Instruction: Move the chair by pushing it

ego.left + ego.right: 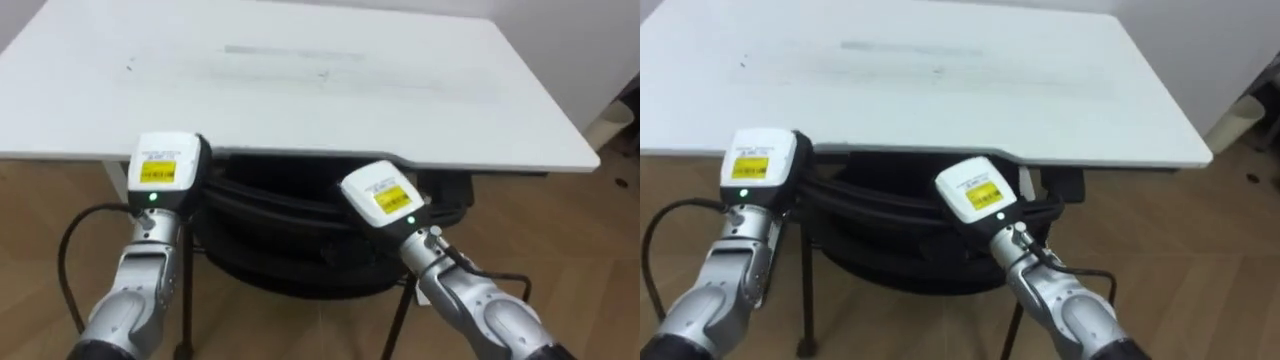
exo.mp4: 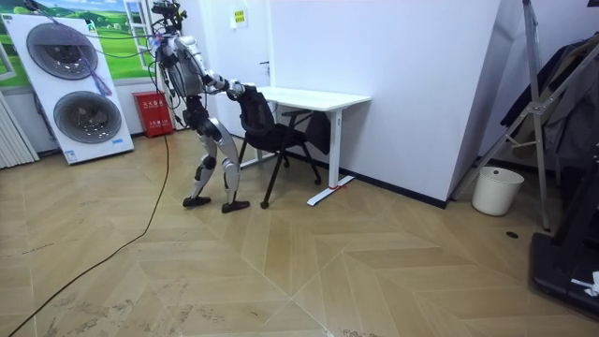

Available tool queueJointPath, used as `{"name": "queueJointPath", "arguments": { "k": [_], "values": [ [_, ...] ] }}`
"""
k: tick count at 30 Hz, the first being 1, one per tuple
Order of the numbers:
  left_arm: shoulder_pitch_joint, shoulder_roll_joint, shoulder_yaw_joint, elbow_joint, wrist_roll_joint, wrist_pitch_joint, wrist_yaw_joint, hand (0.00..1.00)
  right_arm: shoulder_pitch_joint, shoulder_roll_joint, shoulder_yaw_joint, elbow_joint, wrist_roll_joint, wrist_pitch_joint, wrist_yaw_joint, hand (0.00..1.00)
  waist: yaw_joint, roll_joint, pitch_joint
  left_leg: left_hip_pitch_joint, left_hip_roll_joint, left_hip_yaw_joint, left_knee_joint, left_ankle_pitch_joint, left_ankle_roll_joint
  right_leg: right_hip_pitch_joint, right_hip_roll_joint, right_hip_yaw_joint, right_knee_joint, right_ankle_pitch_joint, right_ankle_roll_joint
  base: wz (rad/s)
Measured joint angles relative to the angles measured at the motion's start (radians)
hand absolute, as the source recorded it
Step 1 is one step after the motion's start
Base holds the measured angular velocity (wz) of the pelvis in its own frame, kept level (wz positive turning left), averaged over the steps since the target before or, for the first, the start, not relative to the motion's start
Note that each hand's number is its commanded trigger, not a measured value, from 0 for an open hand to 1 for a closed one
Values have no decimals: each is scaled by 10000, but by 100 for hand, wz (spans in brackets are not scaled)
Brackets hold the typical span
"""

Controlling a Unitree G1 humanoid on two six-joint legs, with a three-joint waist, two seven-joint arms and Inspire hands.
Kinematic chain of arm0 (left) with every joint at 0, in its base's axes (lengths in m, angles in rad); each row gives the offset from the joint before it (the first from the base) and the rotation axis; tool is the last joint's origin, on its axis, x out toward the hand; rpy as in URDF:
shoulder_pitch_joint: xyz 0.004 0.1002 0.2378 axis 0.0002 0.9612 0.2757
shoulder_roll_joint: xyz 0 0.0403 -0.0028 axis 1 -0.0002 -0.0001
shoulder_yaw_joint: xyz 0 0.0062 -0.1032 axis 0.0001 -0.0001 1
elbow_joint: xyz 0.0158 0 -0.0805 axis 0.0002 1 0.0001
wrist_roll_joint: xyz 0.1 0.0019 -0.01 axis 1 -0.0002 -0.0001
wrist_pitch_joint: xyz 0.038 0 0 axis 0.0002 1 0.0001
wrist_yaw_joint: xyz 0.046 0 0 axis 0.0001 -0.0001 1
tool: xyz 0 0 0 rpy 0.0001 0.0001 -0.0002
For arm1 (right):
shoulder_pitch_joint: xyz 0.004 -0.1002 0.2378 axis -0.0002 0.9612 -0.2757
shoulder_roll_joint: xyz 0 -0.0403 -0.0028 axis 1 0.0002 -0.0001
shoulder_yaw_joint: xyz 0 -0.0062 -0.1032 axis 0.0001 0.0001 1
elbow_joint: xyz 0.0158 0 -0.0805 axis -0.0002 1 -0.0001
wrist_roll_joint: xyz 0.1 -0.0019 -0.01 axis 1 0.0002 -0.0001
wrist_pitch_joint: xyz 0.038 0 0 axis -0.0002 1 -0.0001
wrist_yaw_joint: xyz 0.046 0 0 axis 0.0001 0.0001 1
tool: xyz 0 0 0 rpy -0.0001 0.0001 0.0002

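A black chair [image 1: 290,235] stands half under the front edge of a white desk [image 1: 300,90], its backrest towards me. My left hand [image 1: 165,172] rests at the backrest's left top and my right hand [image 1: 380,195] at its right top, both reaching forward against it. In the room view I stand leaning forward behind the chair [image 2: 271,136], arms stretched out to its back, with the desk [image 2: 318,96] beyond it against the white wall.
Two stacked washing machines [image 2: 70,89] and a red box [image 2: 154,112] are behind me at the room view's left. A white bin [image 2: 496,190] and a dark rack [image 2: 562,140] stand at the room view's right. Wooden floor lies open around the desk.
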Motion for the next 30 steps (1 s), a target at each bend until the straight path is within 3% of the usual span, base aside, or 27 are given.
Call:
{"name": "queueJointPath", "arguments": {
  "k": [1, 3, 4, 5, 6, 7, 8, 9, 10, 11, 13, 14, 15, 16, 17, 18, 19, 22, 25, 30],
  "values": [
    [62, -44, -128, -5, -8, 37, -6, 100, 46, -78, -6, 87, 4, -43, -59, 100, -69, -29, -25, -106, -20, -102, 3, 183, 0, 163, -50, -67, -214, 0, 0, 19],
    [71, -98, -204, -23, -2, 31, 16, 100, 194, -146, -78, 63, -25, -62, -207, 100, -163, -79, -59, -202, -142, -155, -662, 53, 59, 185, -74, 31, -359, 0, 1, 43],
    [71, -92, -237, -18, 2, 23, 16, 100, 220, -142, -90, 102, -27, -72, -226, 100, -277, -266, -59, -79, -407, -173, -1652, -64, 18, 171, -62, 353, -392, 3, 5, 63],
    [65, -145, -251, -12, 4, 2, 9, 100, 314, -163, -147, 82, -26, -76, -237, 100, -419, -330, -79, 70, -600, -146, -3033, -61, 5, 163, -16, 590, -535, 34, 55, 55],
    [65, -184, -255, -13, 6, -17, 12, 100, 357, -209, -168, 55, -27, -75, -266, 100, -427, -320, -97, 186, -714, -91, -3732, -47, -9, 104, 32, 749, -612, 72, 116, 12],
    [84, -241, -260, 0, -2, -57, -4, 100, 417, -341, -174, 4, -62, -69, -281, 100, -375, -213, -185, 323, -850, -22, -4630, 128, 27, 50, 171, 1106, -869, 187, 297, -47],
    [214, -230, -320, 14, -29, -72, -31, 100, 453, -329, -164, 47, -248, -61, -274, 100, -230, -29, -340, 469, -864, 189, -5240, 165, 111, 180, 212, 1298, -1419, 397, 579, -60],
    [246, -232, -294, 19, -48, -100, -29, 100, 454, -356, -174, 11, -351, -57, -274, 100, -179, 26, -367, 538, -860, 312, -5494, 196, 162, 235, 138, 1229, -1555, 462, 570, -52],
    [256, -244, -233, 20, -70, -257, 20, 100, 451, -467, -193, -174, -423, -47, -271, 100, -81, 39, -319, 663, -916, 669, -5725, 269, 271, 188, -119, 1011, -1530, 451, 580, -21],
    [326, -257, -235, 20, -89, -302, 38, 100, 531, -533, -193, -300, -491, -37, -273, 100, -165, 115, -268, 758, -1075, 722, -5773, 316, 322, 183, -181, 1146, -1520, 517, 662, -12],
    [388, -251, -200, -62, -90, -340, 46, 100, 689, -585, -195, -548, -548, 90, -271, 100, -280, 148, -291, 774, -1148, 727, -5802, 451, 363, 189, -164, 1373, -1543, 817, 829, 0],
    [399, -256, -138, -128, -89, -372, 66, 100, 704, -579, -193, -636, -541, 132, -265, 100, -312, 90, -260, 772, -1228, 725, -5806, 540, 384, 180, -171, 1510, -1543, 1089, 814, 3],
    [399, -250, -116, -145, -89, -375, 71, 100, 705, -558, -193, -655, -541, 155, -251, 68, -322, 76, -263, 772, -1246, 728, -5812, 542, 389, 181, -164, 1569, -1547, 1126, 851, -3],
    [399, -222, -93, -203, -84, -376, 71, 100, 704, -529, -193, -681, -542, 183, -245, 61, -337, 73, -260, 773, -1272, 761, -5818, 537, 413, 183, -137, 1696, -1583, 1150, 888, -8],
    [400, -219, -57, -240, -78, -379, 71, 78, 704, -519, -195, -703, -546, 196, -248, 11, -336, 67, -256, 781, -1319, 765, -5828, 518, 447, 196, -136, 1717, -1629, 1174, 898, -8],
    [400, -219, -47, -249, -77, -379, 71, 78, 704, -517, -195, -709, -546, 199, -248, 11, -337, 63, -252, 803, -1353, 763, -5852, 516, 462, 218, -136, 1727, -1660, 1219, 891, -4],
    [454, -223, -39, -348, -78, -375, -1, 0, 736, -554, -200, -753, -545, 199, -248, 0, -341, 70, -244, 875, -1413, 772, -5918, 530, 490, 281, -163, 1786, -1719, 1268, 898, 0],
    [644, -247, -37, -610, -81, -380, -76, 0, 883, -659, -269, -953, -534, 328, -144, 0, -335, 42, -166, 1069, -1554, 904, -6081, 550, 639, 381, -221, 1984, -1749, 1342, 839, -7],
    [723, -290, 70, -913, -114, -438, -118, 0, 876, -475, -539, -1021, -406, 461, 230, 0, -329, -83, -106, 1056, -1534, 1016, -6188, 573, 781, 407, -290, 1980, -1987, 1457, 805, -8],
    [984, -340, 85, -1374, -515, -561, -260, 0, 956, -518, -600, -1168, -348, 497, 670, 0, -367, -192, -173, 1128, -1608, 1026, -6276, 628, 783, 617, -334, 1944, -2311, 1724, 906, -1]
  ]
}}
